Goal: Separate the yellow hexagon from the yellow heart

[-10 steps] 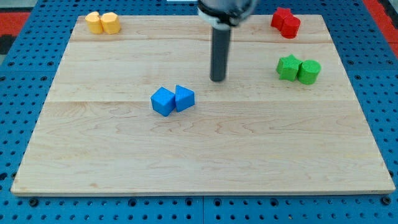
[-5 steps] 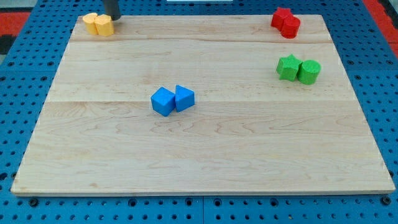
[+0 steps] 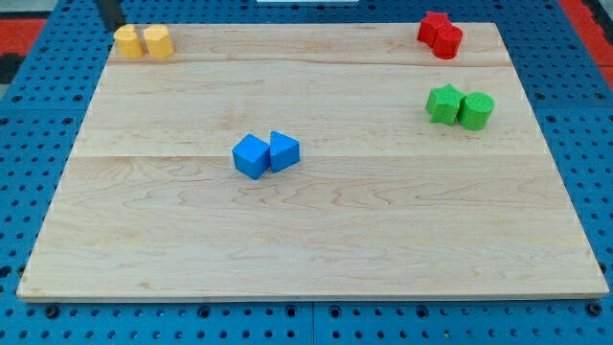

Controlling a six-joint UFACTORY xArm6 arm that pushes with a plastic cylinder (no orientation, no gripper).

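At the view's top left corner, my tip sits just beside the first yellow block, off the wooden board's edge; it is a plain rod, with nothing to open or close. The second yellow block stands just right of the first, a thin gap between them. The first is the heart and the second the hexagon. Mid-board, two blue blocks touch. At right sit a green pair and, above it, a red pair.

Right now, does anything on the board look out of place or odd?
Nothing looks damaged or toppled. The one thing that stands out: the two yellow blocks sit at the board's top-left corner, the left one right by the edge. My tip is just up-left of them, off the board.
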